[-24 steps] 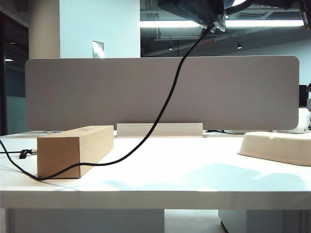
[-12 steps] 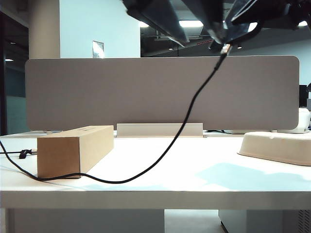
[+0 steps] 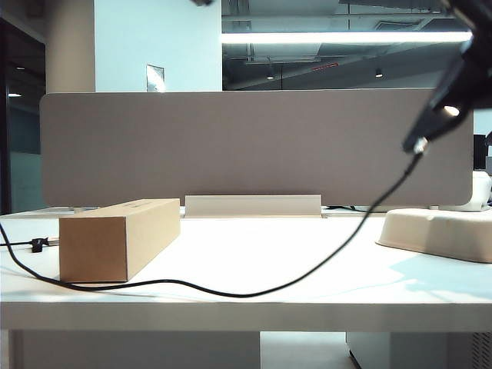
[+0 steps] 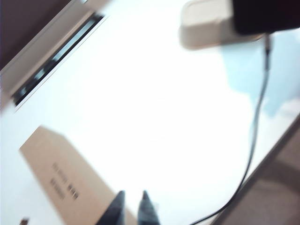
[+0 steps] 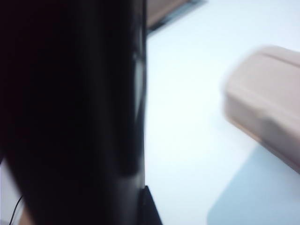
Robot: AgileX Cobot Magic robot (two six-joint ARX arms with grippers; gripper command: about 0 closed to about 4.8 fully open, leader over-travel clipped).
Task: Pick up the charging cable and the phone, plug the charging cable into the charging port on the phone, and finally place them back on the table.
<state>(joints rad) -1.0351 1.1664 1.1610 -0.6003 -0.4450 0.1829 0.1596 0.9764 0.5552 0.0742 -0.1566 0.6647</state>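
The right gripper (image 3: 459, 91) is clenching the phone (image 5: 70, 103), holding it tilted in the air above the cream tray (image 3: 438, 232) on the right, its lower short end pointing down and inward with the charging cable (image 3: 231, 292) already hanging plugged from that end. The cable is sagging down onto the tabletop (image 3: 254, 265) and trailing left past the cardboard box (image 3: 115, 238). The left gripper (image 4: 132, 208), nearly closed and grasping nothing, is hovering high over the box, so the right arm is nearer for the set-down straight below.
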